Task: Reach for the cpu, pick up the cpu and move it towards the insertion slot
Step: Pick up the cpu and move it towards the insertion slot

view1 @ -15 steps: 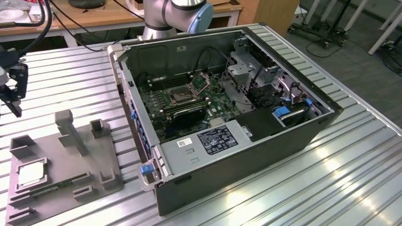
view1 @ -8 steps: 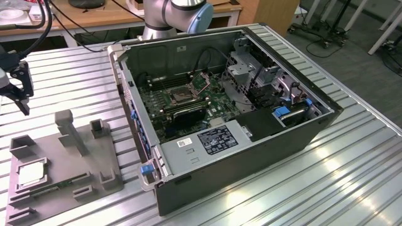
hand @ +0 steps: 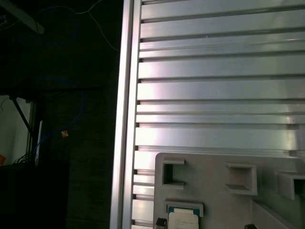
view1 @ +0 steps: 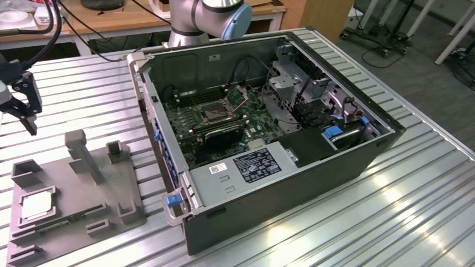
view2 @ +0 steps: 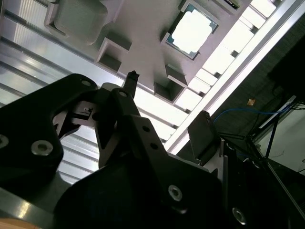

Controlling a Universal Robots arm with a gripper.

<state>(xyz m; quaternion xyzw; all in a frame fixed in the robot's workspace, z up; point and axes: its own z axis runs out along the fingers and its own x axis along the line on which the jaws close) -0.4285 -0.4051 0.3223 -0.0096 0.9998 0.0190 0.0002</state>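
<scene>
Exterior view first: the hand (view1: 22, 111) hangs over the slatted metal table (view1: 415, 211) at the exterior view's far left, well apart from the open computer case (view1: 297, 144) and near the far end of the grey plastic tray (view1: 111, 189). From where I stand its dark fingers are spread with nothing between them, so it is open and empty. The second wrist view agrees: one thin fingertip (view2: 131, 77) and a broader one stand wide apart, with bare tray and table showing through the gap. The cpu (view1: 37, 207) lies flat in a square recess of the tray, pale metal top up, toward the exterior view's left edge, untouched and clear of the hand. In both wrist views the cpu (view2: 193, 31) (hand: 183, 220) sits in that same recess, bright against the grey plastic. A thin green memory stick (view1: 70, 218) lies in a long groove of the tray just beside it. The insertion slot (view1: 215, 113), dark with a shiny metal frame, sits on the green board inside the case, well apart from both cpu and hand. The arm's grey and blue joint (view1: 215, 14) rises behind the case.
</scene>
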